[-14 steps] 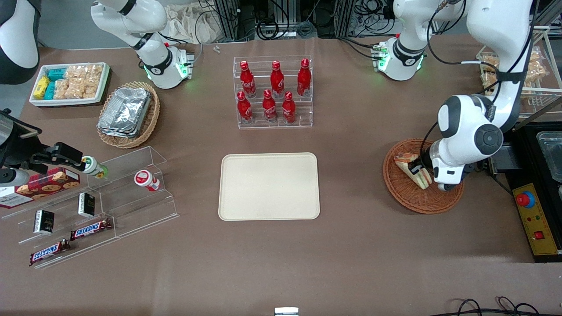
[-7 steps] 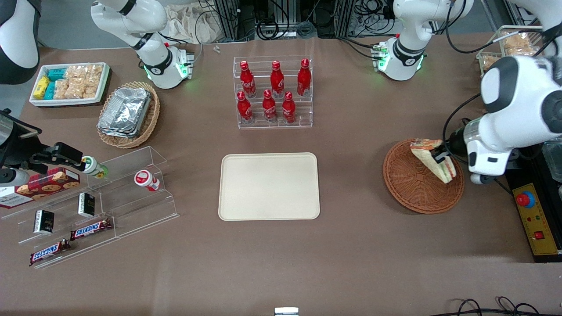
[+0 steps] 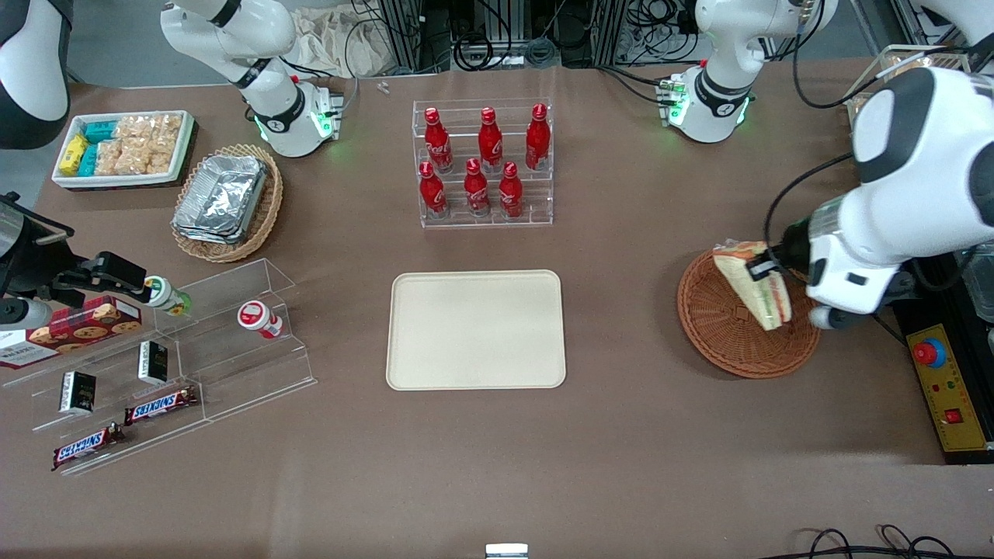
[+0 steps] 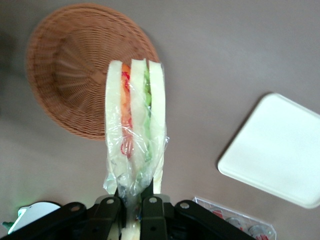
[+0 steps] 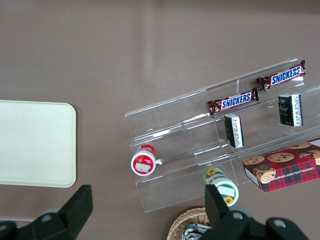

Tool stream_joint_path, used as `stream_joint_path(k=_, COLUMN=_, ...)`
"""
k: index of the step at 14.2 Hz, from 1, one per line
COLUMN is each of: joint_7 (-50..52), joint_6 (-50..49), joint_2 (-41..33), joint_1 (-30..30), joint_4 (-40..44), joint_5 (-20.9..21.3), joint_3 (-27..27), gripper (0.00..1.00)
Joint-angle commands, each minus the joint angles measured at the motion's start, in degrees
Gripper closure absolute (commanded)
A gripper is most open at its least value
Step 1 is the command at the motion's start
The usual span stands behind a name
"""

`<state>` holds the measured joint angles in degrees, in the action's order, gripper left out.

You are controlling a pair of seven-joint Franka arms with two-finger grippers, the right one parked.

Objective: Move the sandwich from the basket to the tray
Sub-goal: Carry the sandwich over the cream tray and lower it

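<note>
My left gripper (image 3: 765,272) is shut on the sandwich (image 3: 752,284), a plastic-wrapped wedge of white bread with orange, red and green filling, and holds it in the air above the round reddish-brown wicker basket (image 3: 722,338). In the left wrist view the sandwich (image 4: 134,125) hangs from the gripper (image 4: 132,210), with the basket (image 4: 75,70) below it holding nothing. The cream-beige tray (image 3: 476,329) lies flat in the middle of the table with nothing on it, toward the parked arm's end from the basket; it also shows in the left wrist view (image 4: 280,150).
A clear rack of red bottles (image 3: 483,163) stands farther from the front camera than the tray. A tan basket of foil trays (image 3: 227,202), a white bin of snacks (image 3: 124,147) and a clear stepped shelf (image 3: 178,349) lie toward the parked arm's end. A yellow control box (image 3: 947,388) sits beside the basket.
The gripper has lifted the sandwich out of the basket, then shifted it a little toward the tray while still above the basket. The basket now holds nothing.
</note>
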<state>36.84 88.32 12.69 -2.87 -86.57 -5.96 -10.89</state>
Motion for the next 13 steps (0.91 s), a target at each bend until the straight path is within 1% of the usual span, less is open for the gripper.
stream_joint_path(k=1, joint_7=-0.2, joint_6=-1.1, joint_2=2.1, joint_1=-0.1, joint_4=2.9, joint_5=0.1, joint_3=-4.6, gripper=1.00)
stream_joint_path(k=3, joint_7=-0.3, joint_6=-0.3, joint_2=4.5, joint_1=-0.1, joint_4=4.6, joint_5=1.5, joint_3=-9.4, gripper=1.00)
stream_joint_path(k=6, joint_7=0.2, joint_6=6.0, joint_2=7.8, joint_1=-0.5, joint_4=4.5, joint_5=6.0, joint_3=-16.0, gripper=1.00)
stream_joint_path(k=9, joint_7=4.5, joint_6=12.3, joint_2=13.5, joint_1=-4.9, joint_4=4.5, joint_5=6.3, joint_3=-16.7, gripper=1.00)
stream_joint_path(k=11, joint_7=5.0, joint_6=18.1, joint_2=16.2, joint_1=-6.2, joint_4=4.1, joint_5=6.1, joint_3=-16.7, gripper=1.00)
stream_joint_path(k=13, joint_7=5.2, joint_6=21.9, joint_2=19.4, joint_1=-8.5, joint_4=4.0, joint_5=6.5, joint_3=-16.6, gripper=1.00)
